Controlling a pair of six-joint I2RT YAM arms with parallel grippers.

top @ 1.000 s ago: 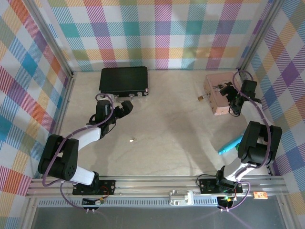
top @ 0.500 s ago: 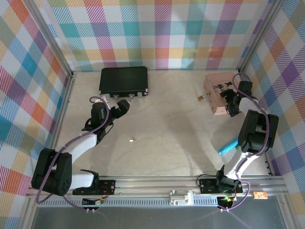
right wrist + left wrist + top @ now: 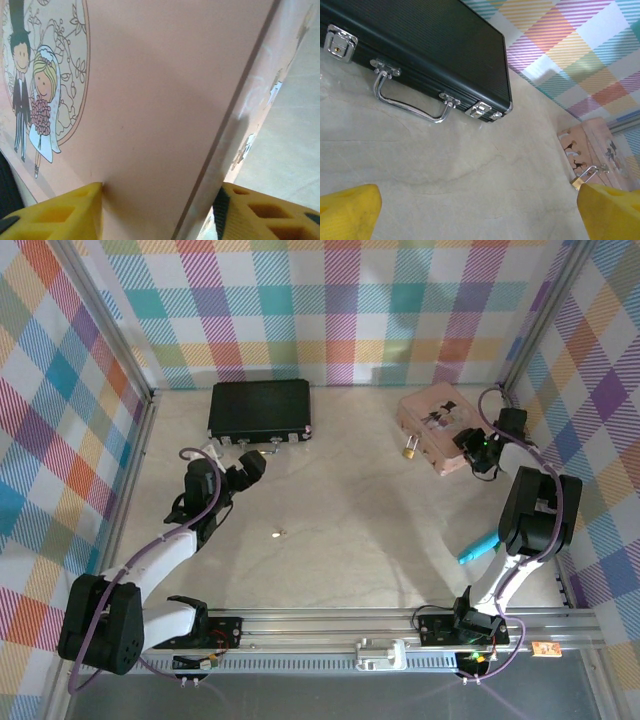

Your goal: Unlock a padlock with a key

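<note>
Steadying the pink tin (image 3: 430, 420) is the step in hand, as you can judge from the right gripper (image 3: 476, 448) set on its near right corner. The padlock (image 3: 410, 450) hangs from the tin's front face, toward the middle of the table. Hold the tin level and do not let it twist, so that the padlock's body stays turned toward the left arm.

In the right wrist view the tin's corner lies between the yellow pads (image 3: 65, 212). One pad meets the picture lid and the other meets the side wall, so you may read the jaws as partly closed and clamped on the tin.

The left gripper (image 3: 245, 468) hovers in front of the black case (image 3: 260, 408). Its fingers (image 3: 347, 212) stand wide apart and hold nothing, and its wrist view looks across the bare table to the padlock (image 3: 584, 177).

The key (image 3: 277, 534) lies flat on the table, well apart from the padlock and nearer the left arm. You should expect it to be hard to pinch, so bring the fingertips low and square over it.
</note>
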